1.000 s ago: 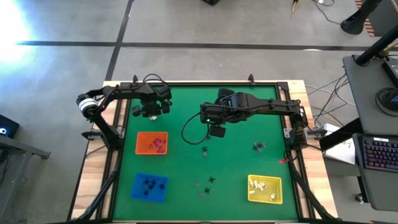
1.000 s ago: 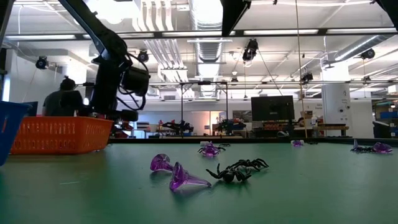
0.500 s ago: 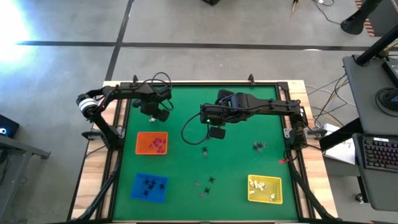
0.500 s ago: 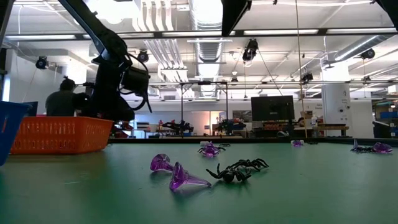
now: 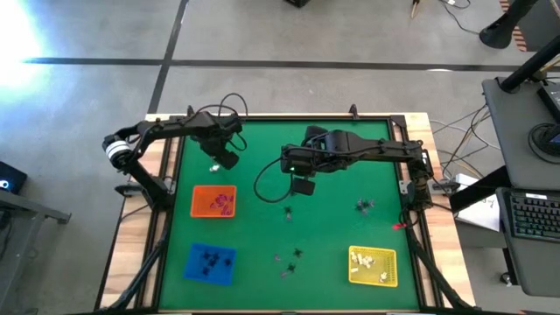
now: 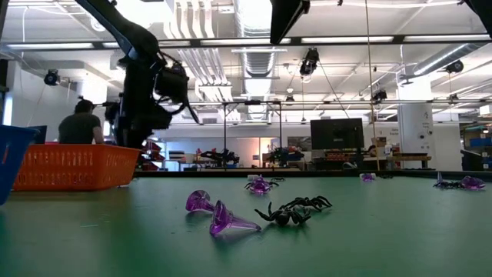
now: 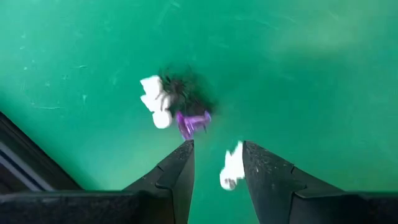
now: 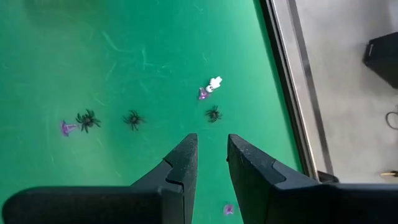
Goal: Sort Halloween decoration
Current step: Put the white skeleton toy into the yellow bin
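A: Item, trinkets: what do we list?

B: Tiny purple goblets, black spiders, white bits. We log loose ones on the green mat mid-table; sorted lots in the orange tray, blue tray and yellow tray.

A: Grippers?

B: Left gripper, near the far left edge, released, a white piece showing between its fingers. Right gripper, mid-table, parted, empty. We note loose spiders and goblets between the trays.
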